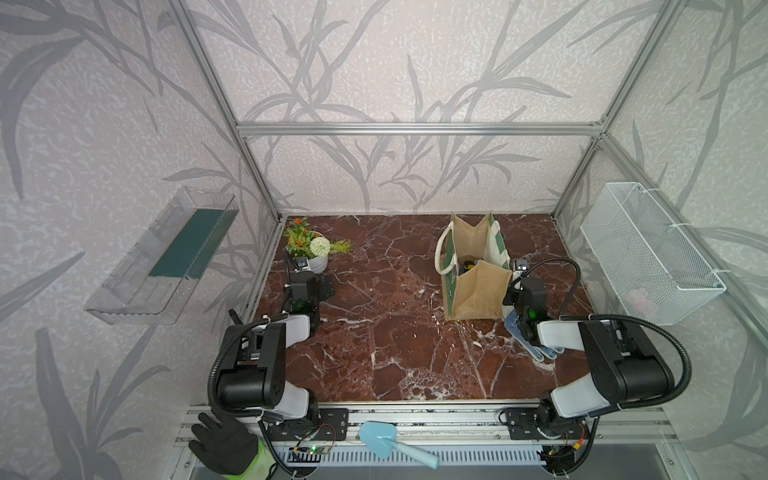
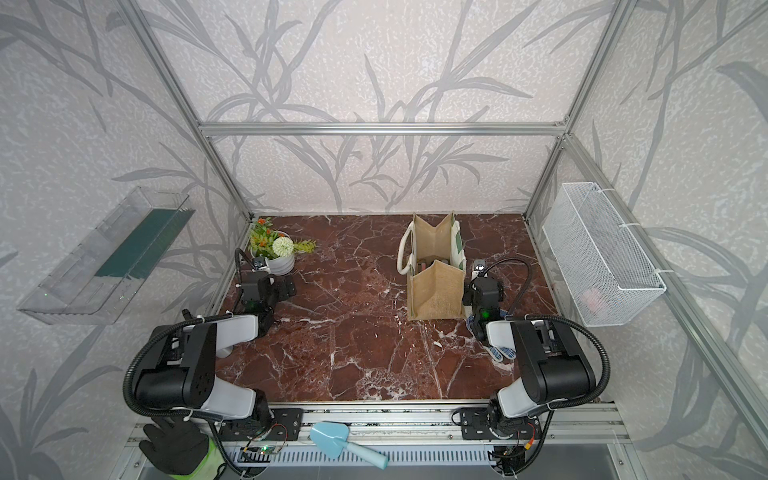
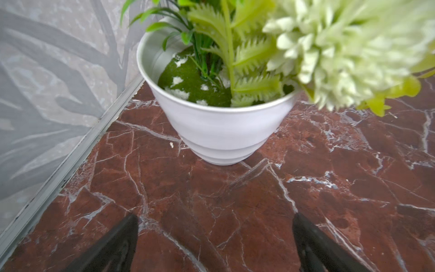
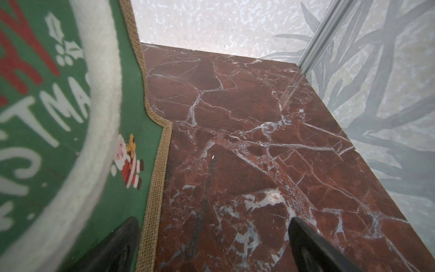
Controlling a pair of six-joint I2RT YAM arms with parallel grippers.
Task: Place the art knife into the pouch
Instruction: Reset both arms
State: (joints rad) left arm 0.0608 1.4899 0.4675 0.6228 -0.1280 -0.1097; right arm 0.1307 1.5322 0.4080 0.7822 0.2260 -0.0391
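Note:
The pouch (image 1: 478, 286) (image 2: 436, 291), a tan jute tote with green printed sides, stands upright and open at the table's back right. A small yellow-and-black thing (image 1: 468, 265) lies at its bottom; it looks like the art knife, mostly hidden by the pouch walls. My right gripper (image 1: 517, 284) (image 4: 213, 221) is open and empty, low beside the pouch's right side. One of its fingers (image 4: 122, 240) sits close against the green face (image 4: 134, 113). At the far left, my left gripper (image 1: 311, 278) (image 3: 215, 219) is open and empty, facing a flower pot.
A white pot of artificial flowers (image 1: 318, 261) (image 3: 221, 131) stands at the back left corner. A blue-dotted work glove (image 1: 536, 351) lies under my right arm. A white wire-mesh basket (image 1: 648, 253) hangs on the right wall, a clear shelf (image 1: 162, 257) on the left. A blue trowel (image 1: 390, 442) and a black glove (image 1: 224, 444) rest on the front rail.

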